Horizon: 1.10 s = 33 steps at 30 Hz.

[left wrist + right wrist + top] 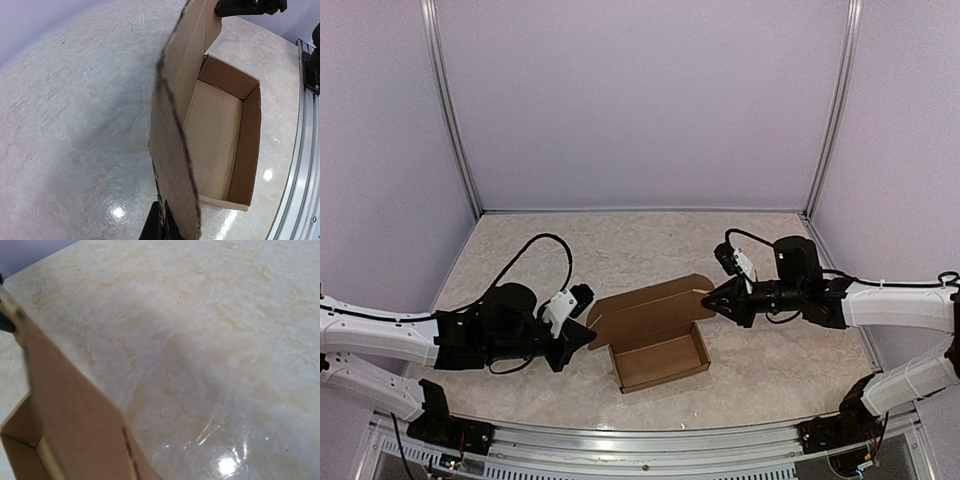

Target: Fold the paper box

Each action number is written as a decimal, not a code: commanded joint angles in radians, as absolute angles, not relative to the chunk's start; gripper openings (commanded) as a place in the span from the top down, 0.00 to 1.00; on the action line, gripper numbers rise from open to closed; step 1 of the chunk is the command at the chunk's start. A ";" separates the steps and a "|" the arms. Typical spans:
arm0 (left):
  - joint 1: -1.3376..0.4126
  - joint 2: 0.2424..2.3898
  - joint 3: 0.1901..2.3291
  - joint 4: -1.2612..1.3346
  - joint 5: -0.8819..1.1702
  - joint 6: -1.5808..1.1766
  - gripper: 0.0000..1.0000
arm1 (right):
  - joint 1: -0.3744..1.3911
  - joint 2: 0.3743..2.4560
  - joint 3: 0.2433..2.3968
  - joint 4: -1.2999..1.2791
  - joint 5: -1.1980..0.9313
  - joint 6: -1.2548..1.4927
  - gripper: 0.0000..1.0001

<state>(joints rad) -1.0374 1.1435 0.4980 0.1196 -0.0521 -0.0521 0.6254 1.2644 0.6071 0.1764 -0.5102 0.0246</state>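
paper box lid blurred, left hand cut off below

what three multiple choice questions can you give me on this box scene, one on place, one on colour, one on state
1. Where does the box rest? A on the table B on the metal rail C on an arm
2. What colour is it? A white B brown C blue
3. How is its lid? A shut flat B raised open C torn off
Answers: A, its tray sits on the tabletop; B, plain brown cardboard; B, the lid stands above the open tray.
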 commanded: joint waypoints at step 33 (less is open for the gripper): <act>-1.116 1.240 0.617 0.067 -0.313 -0.182 1.00 | 0.948 1.194 0.560 0.242 0.117 0.320 1.00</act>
